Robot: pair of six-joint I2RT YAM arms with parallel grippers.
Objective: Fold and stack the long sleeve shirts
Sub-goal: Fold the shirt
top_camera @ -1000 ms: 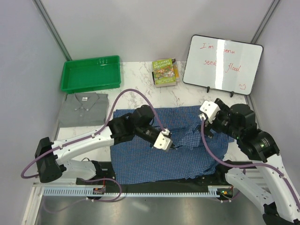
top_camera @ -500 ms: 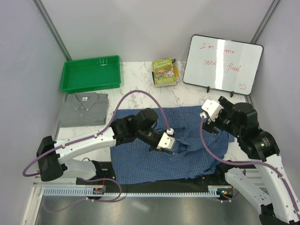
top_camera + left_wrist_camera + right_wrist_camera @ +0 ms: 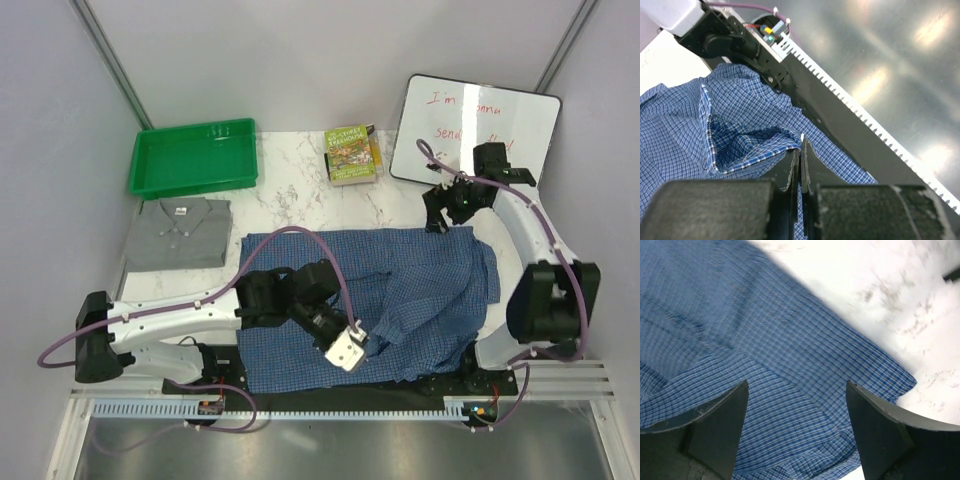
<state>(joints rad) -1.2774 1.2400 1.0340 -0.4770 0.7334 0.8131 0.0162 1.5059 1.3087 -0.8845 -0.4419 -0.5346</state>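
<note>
At the left of the frame, just below the green tray (image 3: 193,158), the grey shirt (image 3: 180,233) lies folded on the desk (image 3: 300,205) with its collar up. I'd guess it sits apart there as the base of the stack. The blue shirt (image 3: 420,290) sprawls rumpled across the middle and lower part of the frame, not yet folded, well clear of the book (image 3: 351,154) at top centre.

Low in the centre, the left jaws are pressed fully together on a raised fold of the checked cloth. That pinch looks meant for drawing the fold over the rest of the shirt.

Further right, below the whiteboard (image 3: 470,135), the right jaws hang wide apart with nothing between them. They hover over the shirt's upper right corner, where cloth meets bare marble, placed, I reckon, to take that corner.
</note>
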